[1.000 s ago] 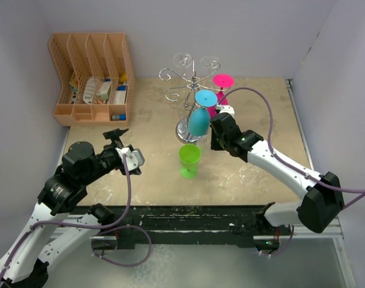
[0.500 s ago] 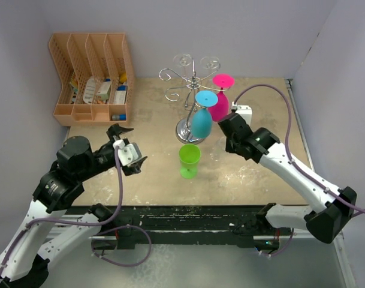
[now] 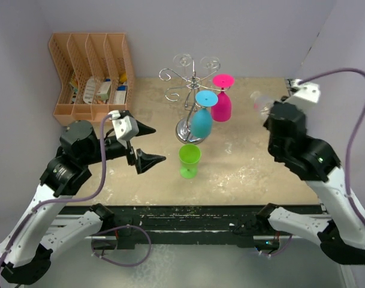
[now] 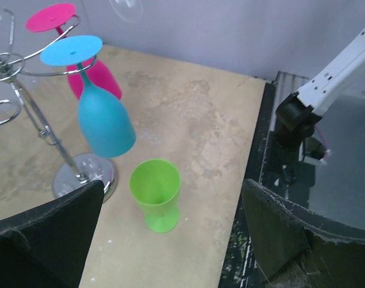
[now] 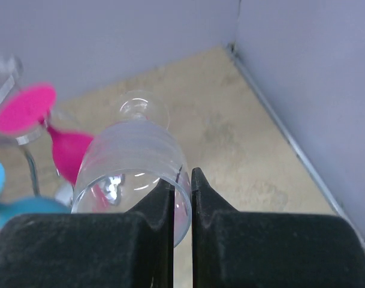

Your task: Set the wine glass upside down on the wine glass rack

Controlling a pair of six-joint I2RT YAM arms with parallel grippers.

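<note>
The chrome wine glass rack (image 3: 191, 81) stands at the table's back middle, on a round base (image 4: 83, 177). A blue glass (image 3: 200, 120) and a pink glass (image 3: 221, 105) hang upside down from its arms. My right gripper (image 5: 182, 180) is shut on the rim of a clear wine glass (image 5: 131, 162), held in the air to the right of the rack, foot pointing away; the glass also shows in the top view (image 3: 260, 101). A green glass (image 3: 189, 160) stands upright in front of the rack. My left gripper (image 3: 152, 144) is open and empty, left of the green glass (image 4: 155, 192).
An orange slotted organiser (image 3: 92, 78) with small items stands at the back left. Grey walls close the back and right sides. The table's dark front rail (image 4: 272, 198) runs past the green glass. Spare curled rack arms (image 3: 183, 60) stick out on the rack's left.
My right arm has swung up and to the right, away from the rack, with the clear glass. My left gripper has moved right towards the green glass.
</note>
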